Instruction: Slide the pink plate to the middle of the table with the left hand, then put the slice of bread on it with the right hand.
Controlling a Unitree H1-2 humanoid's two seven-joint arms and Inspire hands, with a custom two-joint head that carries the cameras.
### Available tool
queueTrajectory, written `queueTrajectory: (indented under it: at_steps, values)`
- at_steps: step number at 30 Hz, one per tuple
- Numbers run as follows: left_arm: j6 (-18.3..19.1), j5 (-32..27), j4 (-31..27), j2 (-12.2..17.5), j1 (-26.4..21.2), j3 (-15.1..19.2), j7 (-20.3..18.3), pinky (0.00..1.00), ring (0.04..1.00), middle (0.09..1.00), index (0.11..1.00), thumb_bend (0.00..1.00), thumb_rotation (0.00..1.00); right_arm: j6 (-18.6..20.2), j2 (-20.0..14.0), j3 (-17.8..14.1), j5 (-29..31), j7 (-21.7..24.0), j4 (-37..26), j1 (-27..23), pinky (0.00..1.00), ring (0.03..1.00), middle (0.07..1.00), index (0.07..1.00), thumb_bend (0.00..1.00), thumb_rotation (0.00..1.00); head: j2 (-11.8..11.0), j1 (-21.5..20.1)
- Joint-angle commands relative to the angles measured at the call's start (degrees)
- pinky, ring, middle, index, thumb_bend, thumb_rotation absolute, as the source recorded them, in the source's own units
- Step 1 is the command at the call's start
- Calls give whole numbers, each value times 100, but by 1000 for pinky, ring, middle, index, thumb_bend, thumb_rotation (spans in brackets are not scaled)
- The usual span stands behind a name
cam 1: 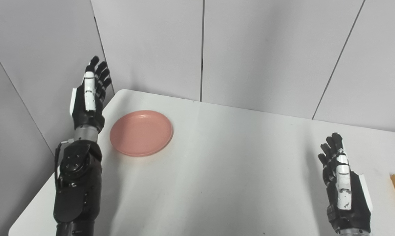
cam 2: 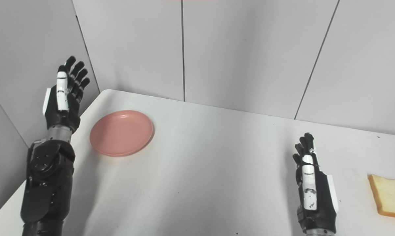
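Observation:
A round pink plate [cam 1: 141, 132] lies on the white table [cam 1: 223, 170] near its far left corner. My left hand [cam 1: 90, 95] is raised above the table's left edge, just left of the plate, open with fingers straight up and holding nothing. A slice of bread [cam 2: 388, 196] lies flat near the table's right edge. My right hand [cam 2: 311, 190] is open and empty at the front right, left of the bread and apart from it.
Grey panel walls [cam 1: 250, 49] stand close behind the table and along its left side. The table's left edge [cam 1: 36, 200] runs next to my left forearm.

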Motion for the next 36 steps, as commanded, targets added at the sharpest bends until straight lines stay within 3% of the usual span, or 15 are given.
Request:
queueTrajectory:
  at_steps: [1,27,36]
  values:
    - [-173,-119,-88,148,-114,32,5,947,935,930,920,495,1000,-29,-9,-1,-11,35,-248,-120,1000,1000,1000,1000,172,1000,3,-2]
    - [-453,-607,1494,242,-210,193,51,946,930,922,901,478,1000,52,12,10,-55,18,-371,-110,1000,1000,1000,1000,156,1000,51,10]
    - [-546,-765,1951,296,-276,209,-61,965,944,941,931,473,1000,72,17,-1,-27,22,-378,-123,1000,1000,1000,1000,153,1000,71,21]
